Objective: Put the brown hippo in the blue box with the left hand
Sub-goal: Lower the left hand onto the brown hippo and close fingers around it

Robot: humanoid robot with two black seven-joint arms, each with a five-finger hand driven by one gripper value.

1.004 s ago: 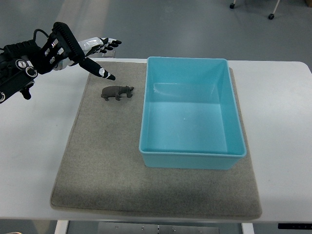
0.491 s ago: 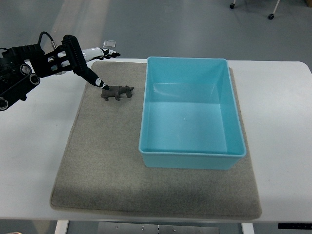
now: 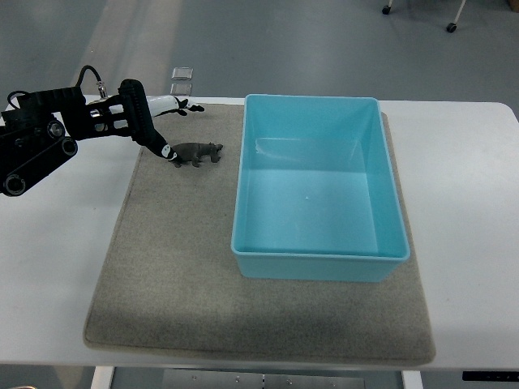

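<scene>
A small brown hippo [image 3: 197, 152] stands on the grey mat [image 3: 178, 267], just left of the blue box [image 3: 318, 185]. My left hand [image 3: 170, 130] reaches in from the picture's left, fingers spread and holding nothing. Its thumb tip is at the hippo's rear end, touching or nearly touching it. The other fingers [image 3: 180, 104] stretch out just short of the mat's far edge, above the hippo. The blue box sits open and empty on the mat's right half. The right hand does not show.
The mat lies on a white table [image 3: 470, 203]. Grey floor lies beyond the table's far edge, with a small square plate [image 3: 182, 72] on it.
My left hand has come down and to the right, bringing the thumb tip from above the hippo to its rear end. The hippo has stayed put.
</scene>
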